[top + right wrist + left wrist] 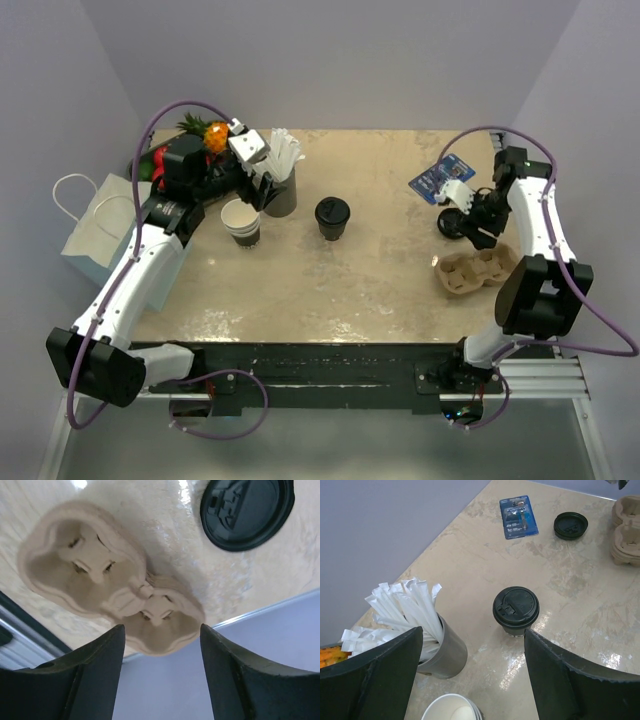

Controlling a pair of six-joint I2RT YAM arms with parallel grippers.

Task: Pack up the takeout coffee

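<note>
the takeout coffee (332,217) stood upright and lidded near the middle of the worktop (330,290), somewhat toward the far edge, well apart from both arms and touched by neither.

the left end effector (472,640) hung near the far left corner, above the grey cup of sticks (442,655) and the stack of lidless cups (451,707). its jaws were spread wide and held nothing. they framed the coffee in the wrist view, which reads as lining up for a reach toward it.

the right end effector (162,630) was also wide and empty. it hovered by the right edge over the cup carrier (100,570), just beside the loose black lid (246,512). the carrier's wells faced up and were bare, probably so the coffee could be set into one.

by count:
- one lidded coffee
- one loose lid
- one carrier with two wells
- one stack of lidless cups, though how many were in it could not be told
- one grey cup crowded with white sticks
- one blue blister pack (519,516) near the far right corner
- one white paper bag (100,225) standing off the left edge, perhaps the final container
</note>
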